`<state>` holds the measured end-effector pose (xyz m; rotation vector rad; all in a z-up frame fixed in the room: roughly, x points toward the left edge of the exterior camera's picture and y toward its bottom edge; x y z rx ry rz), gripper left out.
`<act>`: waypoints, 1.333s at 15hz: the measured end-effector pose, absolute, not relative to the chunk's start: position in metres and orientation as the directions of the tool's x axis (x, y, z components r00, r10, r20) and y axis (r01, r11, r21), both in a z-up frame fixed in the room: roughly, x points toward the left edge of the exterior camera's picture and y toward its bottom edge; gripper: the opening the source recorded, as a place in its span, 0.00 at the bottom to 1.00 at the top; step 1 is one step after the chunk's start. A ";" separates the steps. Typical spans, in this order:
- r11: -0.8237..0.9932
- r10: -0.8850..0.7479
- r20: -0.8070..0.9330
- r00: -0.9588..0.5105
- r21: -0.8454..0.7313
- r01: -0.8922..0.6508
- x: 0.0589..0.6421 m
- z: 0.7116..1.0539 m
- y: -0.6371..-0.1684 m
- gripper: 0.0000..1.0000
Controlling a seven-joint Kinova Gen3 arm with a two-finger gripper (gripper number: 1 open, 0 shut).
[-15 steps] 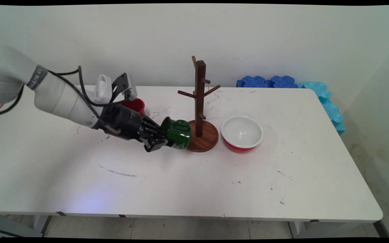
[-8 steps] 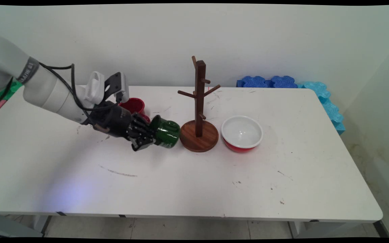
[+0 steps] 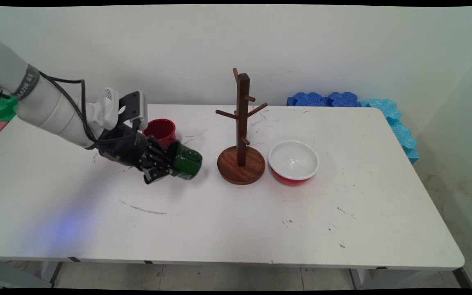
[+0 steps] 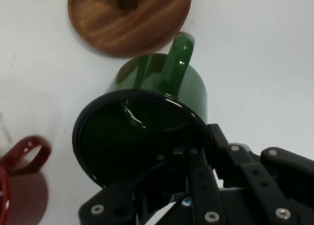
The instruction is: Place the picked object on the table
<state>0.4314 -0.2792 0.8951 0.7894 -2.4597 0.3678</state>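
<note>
Black gripper [image 3: 163,167] fingers are clamping the rim of a green mug [image 3: 186,164], holding it tilted on its side just above the tabletop [image 3: 236,221]. A red mug [image 3: 160,130] is sitting just behind it. A wooden mug tree [image 3: 241,135] is standing to the right, with a red-and-white bowl [image 3: 293,161] beside its base.

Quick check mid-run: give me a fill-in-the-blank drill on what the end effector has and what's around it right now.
1. The end effector grips a ____ mug by its rim.
2. Just behind it stands a ____ mug.
3. The wooden mug tree stands between the held mug and the ____.
4. The mug tree's pegs hold ____ mugs.

Missing words: green; red; bowl; no
</note>
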 end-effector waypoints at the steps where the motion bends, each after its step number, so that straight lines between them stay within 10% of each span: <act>1: 0.796 -0.456 0.543 -0.705 -0.106 -0.597 0.434 0.895 -0.278 0.00; 20: 0.838 -0.424 0.324 -0.846 -0.213 -0.502 0.460 0.872 -0.265 0.00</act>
